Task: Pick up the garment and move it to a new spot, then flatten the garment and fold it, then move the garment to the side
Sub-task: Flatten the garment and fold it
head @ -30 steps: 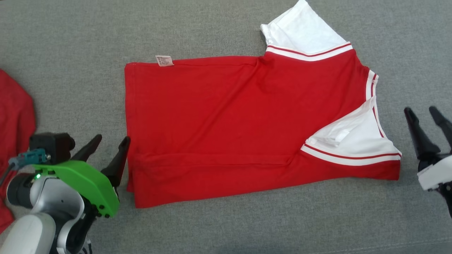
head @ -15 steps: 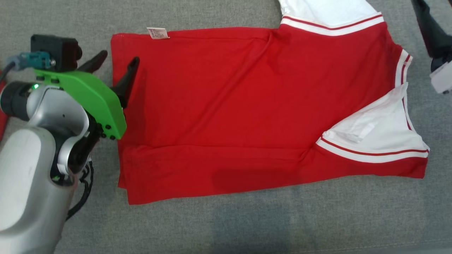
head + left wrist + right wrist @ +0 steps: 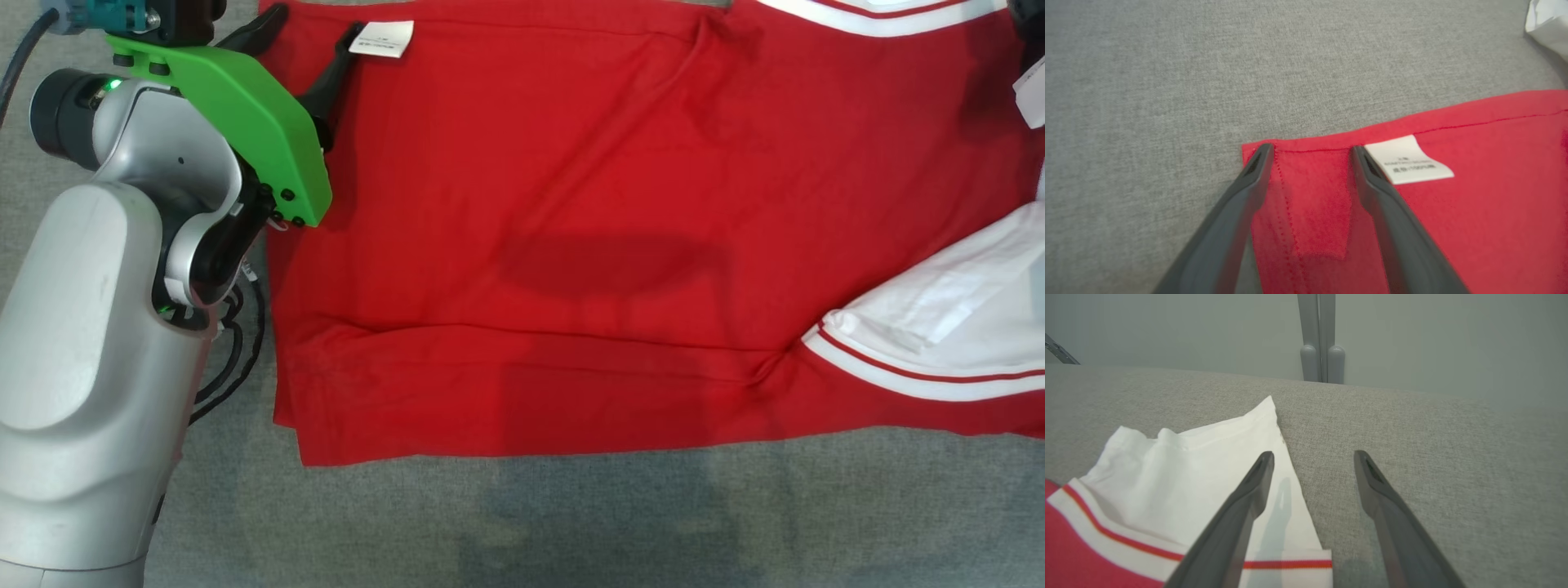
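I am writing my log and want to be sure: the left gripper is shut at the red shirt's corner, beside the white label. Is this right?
Not quite. The left gripper is open, not shut: the left wrist view shows its fingers apart at the shirt's corner, beside the label.

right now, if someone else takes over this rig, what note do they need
Left claw: open, nothing held, fingers astride the far hem corner of the garment, beside the white label.
Right claw: open, nothing held, one finger over the white sleeve, the other over the grey surface.
Done: garment lies spread flat; its near long edge looks folded in.
Left: probably grip the far edge, finish the fold, then move the garment to the side.
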{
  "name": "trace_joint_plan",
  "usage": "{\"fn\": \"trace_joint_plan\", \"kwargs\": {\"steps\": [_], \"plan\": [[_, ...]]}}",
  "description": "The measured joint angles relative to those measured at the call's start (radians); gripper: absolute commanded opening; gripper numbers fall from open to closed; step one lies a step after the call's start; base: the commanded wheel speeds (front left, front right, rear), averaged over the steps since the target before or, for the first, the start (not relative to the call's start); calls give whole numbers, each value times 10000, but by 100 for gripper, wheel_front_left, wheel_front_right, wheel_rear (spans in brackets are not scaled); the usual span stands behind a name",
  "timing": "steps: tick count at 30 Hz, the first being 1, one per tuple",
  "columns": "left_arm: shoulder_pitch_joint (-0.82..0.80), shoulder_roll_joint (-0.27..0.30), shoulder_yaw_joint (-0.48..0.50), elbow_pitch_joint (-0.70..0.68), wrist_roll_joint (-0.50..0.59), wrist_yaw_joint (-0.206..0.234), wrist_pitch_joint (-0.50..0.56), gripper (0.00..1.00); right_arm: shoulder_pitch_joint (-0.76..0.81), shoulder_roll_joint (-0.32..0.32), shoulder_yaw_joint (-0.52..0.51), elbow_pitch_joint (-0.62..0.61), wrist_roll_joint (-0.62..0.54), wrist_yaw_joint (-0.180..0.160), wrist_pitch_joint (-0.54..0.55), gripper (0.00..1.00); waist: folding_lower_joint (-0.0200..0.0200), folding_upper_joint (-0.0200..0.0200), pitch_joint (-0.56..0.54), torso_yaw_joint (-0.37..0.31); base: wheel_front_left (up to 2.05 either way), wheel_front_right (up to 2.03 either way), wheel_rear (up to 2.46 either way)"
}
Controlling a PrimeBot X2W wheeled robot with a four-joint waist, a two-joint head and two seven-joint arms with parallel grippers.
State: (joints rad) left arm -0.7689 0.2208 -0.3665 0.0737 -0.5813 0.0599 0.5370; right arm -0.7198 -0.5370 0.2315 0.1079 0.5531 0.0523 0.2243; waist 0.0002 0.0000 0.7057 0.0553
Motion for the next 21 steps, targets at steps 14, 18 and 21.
{"fn": "trace_joint_plan", "kwargs": {"steps": [14, 18, 21], "plan": [[-663, -556, -600, 809, 228, -483, -322, 100, -834, 25, 531, 1256, -384, 180, 113, 100, -1, 0, 179, 948, 0, 0, 0], [-706, -571, -602, 976, 236, -483, -366, 100, -1196, 13, 646, 1490, -543, 182, 320, 100, -1, 0, 155, 1162, 0, 0, 0], [-733, -598, -596, 1070, 295, -510, -408, 100, -1441, 33, 769, 1684, -623, 211, 324, 75, -1, 0, 174, 1283, 0, 0, 0]]}}
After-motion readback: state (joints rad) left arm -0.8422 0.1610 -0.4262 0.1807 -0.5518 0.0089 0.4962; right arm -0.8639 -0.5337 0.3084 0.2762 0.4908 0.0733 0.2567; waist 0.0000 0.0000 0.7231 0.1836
